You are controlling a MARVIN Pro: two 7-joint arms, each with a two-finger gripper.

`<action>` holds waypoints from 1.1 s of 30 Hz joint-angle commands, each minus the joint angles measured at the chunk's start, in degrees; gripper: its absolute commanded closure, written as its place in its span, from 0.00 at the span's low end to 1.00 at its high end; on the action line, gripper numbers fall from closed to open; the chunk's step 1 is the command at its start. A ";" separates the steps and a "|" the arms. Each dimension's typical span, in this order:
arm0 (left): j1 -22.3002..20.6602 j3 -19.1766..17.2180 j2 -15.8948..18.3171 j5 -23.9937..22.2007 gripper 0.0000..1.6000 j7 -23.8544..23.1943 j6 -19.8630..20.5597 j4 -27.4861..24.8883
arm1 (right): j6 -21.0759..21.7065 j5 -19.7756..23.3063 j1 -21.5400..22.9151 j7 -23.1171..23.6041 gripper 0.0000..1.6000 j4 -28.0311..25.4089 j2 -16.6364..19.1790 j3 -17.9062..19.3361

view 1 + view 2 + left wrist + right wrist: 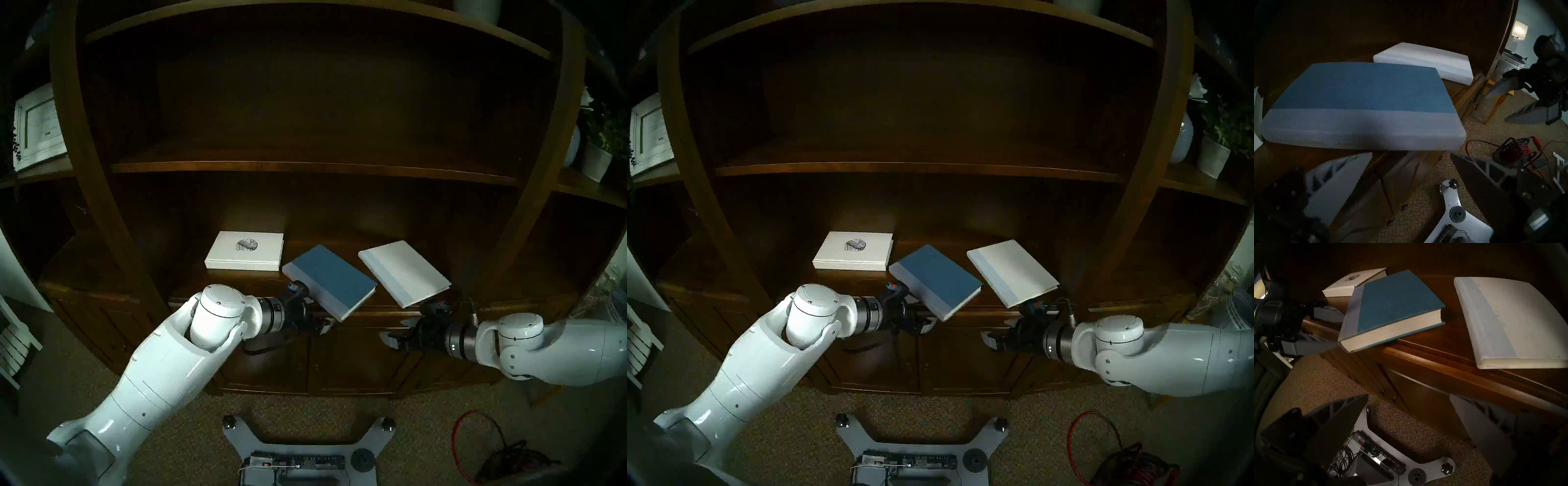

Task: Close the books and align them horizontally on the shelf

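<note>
Three closed books lie on the dark wooden shelf (pixel 190 281). The white book with the speckled emblem (pixel 245 251) lies square at the back left. The blue book with a pale spine (pixel 330 280) lies askew, one corner over the front edge. The white book with a pale-blue spine (pixel 403 271) lies askew to its right. My left gripper (pixel 322 320) is open and empty in front of the shelf edge, just short of the blue book's spine (pixel 1362 129). My right gripper (pixel 397 331) is open and empty in front of the shelf edge, just short of the white book (pixel 1508 324).
A thinner upper shelf board (pixel 305 168) runs above the books. Panelled cabinet doors (pixel 339 366) lie under both grippers. A white-framed picture (pixel 37 129) stands far left and a potted plant (pixel 595 163) far right. A red cable (pixel 475 441) and my base (pixel 305 451) are on the carpet.
</note>
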 commanded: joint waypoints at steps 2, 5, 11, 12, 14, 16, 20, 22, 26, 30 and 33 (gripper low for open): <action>-3.69 0.29 -3.53 0.60 0.00 1.24 -0.34 0.02 | -0.28 0.04 1.17 0.00 0.00 -0.09 -0.01 1.14; -4.05 0.56 -4.21 0.84 0.00 1.70 -0.20 0.50 | -0.28 0.04 1.17 0.00 0.00 -0.09 -0.01 1.14; -4.60 1.01 -5.36 1.34 0.00 2.64 -0.33 1.86 | -0.27 0.04 1.18 0.00 0.00 -0.10 -0.01 1.14; -4.81 1.06 -5.79 1.49 0.00 3.03 -0.32 2.34 | -0.27 0.04 1.18 0.00 0.00 -0.10 -0.01 1.14; -5.45 1.18 -6.77 1.76 0.00 3.77 -0.33 3.63 | -0.28 0.04 1.18 0.00 0.00 -0.09 -0.01 1.14; -6.10 1.22 -7.69 2.02 0.00 4.52 -0.35 4.86 | -0.28 0.04 1.17 0.00 0.00 -0.09 -0.01 1.14; -7.44 1.02 -9.19 2.27 0.00 5.57 -0.48 7.26 | -0.28 0.03 1.17 0.00 0.00 -0.09 -0.01 1.13; -8.15 0.89 -10.05 2.41 0.00 6.20 -0.71 8.74 | -0.28 0.03 1.17 0.00 0.00 -0.09 -0.01 1.13; -9.67 0.42 -11.33 2.42 0.00 6.83 -1.01 11.49 | -0.28 0.03 1.17 0.00 0.00 -0.09 -0.01 1.13; -10.44 -0.52 -11.48 1.85 0.00 6.58 -0.98 12.62 | -0.28 0.04 1.17 0.00 0.00 -0.09 -0.01 1.13; -9.91 -1.56 -10.14 0.86 0.00 5.24 -0.19 10.76 | -0.28 0.04 1.18 0.00 0.00 -0.09 -0.01 1.13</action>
